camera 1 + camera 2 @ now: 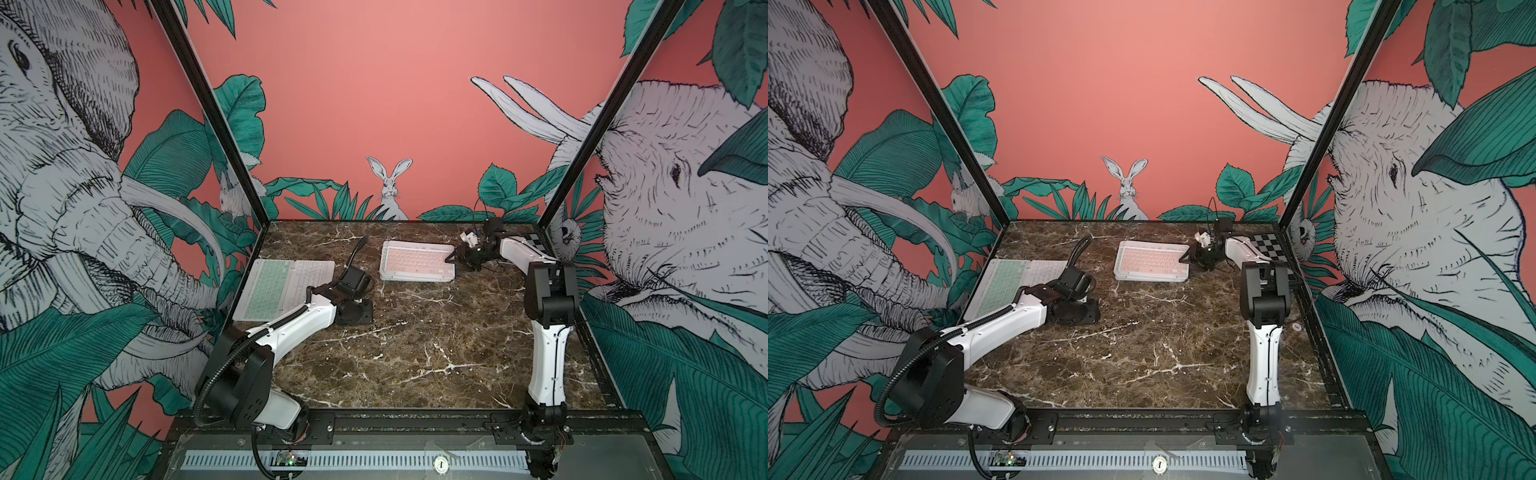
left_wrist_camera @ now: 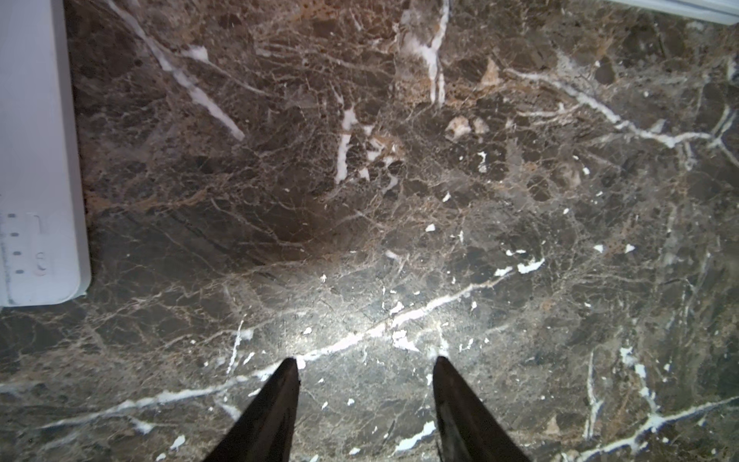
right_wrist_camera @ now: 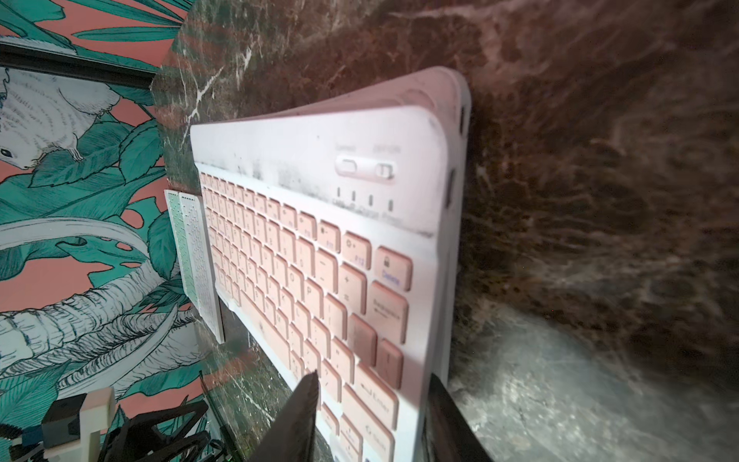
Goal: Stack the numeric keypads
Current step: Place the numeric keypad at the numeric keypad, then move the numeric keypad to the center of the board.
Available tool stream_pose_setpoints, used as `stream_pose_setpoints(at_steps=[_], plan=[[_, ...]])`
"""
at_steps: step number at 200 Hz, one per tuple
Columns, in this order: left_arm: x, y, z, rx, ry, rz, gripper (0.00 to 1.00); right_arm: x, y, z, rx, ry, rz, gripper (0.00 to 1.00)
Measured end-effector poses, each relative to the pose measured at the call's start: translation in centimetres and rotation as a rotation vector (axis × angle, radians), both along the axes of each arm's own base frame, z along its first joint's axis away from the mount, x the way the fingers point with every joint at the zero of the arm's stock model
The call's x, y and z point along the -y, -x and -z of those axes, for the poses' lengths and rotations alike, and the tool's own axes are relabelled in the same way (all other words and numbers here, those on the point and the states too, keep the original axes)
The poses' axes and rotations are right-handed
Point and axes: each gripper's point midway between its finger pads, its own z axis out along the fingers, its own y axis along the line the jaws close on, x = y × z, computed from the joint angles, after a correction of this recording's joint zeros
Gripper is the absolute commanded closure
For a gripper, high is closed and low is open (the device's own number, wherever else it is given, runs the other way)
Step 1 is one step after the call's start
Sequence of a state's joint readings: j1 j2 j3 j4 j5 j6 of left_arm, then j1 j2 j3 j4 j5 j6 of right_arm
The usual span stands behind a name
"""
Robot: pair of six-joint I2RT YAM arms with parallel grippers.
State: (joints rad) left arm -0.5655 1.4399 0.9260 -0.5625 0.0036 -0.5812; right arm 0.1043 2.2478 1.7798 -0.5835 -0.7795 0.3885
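A pink-keyed numeric keypad (image 1: pixel 417 259) (image 1: pixel 1150 258) lies on top of a low pile of white-framed keypads (image 1: pixel 415 277) at the back middle of the marble table. My right gripper (image 1: pixel 450 258) (image 3: pixel 374 376) is part open at the pink keypad's (image 3: pixel 320 240) right end. A mint-green keypad (image 1: pixel 270 291) (image 3: pixel 176 240) and a white one (image 1: pixel 311 276) (image 2: pixel 40 160) lie side by side at the left. My left gripper (image 2: pixel 364 359) (image 1: pixel 353 311) points down at bare marble beside them, open and empty.
A black-and-white checkered board (image 1: pixel 1266 245) lies at the back right under the right arm. Patterned walls with black posts (image 1: pixel 208 112) close in the table on three sides. A black rail (image 1: pixel 395 419) runs along the front edge. A small round disc (image 1: pixel 1296 327) sits near the right wall.
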Motion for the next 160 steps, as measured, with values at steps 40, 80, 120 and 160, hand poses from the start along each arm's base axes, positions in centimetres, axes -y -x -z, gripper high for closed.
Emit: stream_pose_setpoints(at_steps=[40, 80, 120, 160], plan=[[0.1, 0.1, 0.1, 0.001, 0.013, 0.001, 0.44, -0.2, -0.2, -0.3, 0.005, 0.04, 0.004, 0.58], [0.2, 0.1, 0.1, 0.003, 0.02, -0.001, 0.44, 0.0, -0.6, -0.8, 0.019, 0.075, 0.008, 0.58], [0.3, -0.1, 0.1, 0.009, 0.023, -0.002, 0.44, 0.4, -0.4, -0.4, 0.02, 0.112, 0.008, 0.58], [-0.2, -0.8, -0.7, 0.038, -0.006, -0.011, 0.43, 1.4, 2.5, -0.9, 0.018, 0.149, 0.041, 0.57]])
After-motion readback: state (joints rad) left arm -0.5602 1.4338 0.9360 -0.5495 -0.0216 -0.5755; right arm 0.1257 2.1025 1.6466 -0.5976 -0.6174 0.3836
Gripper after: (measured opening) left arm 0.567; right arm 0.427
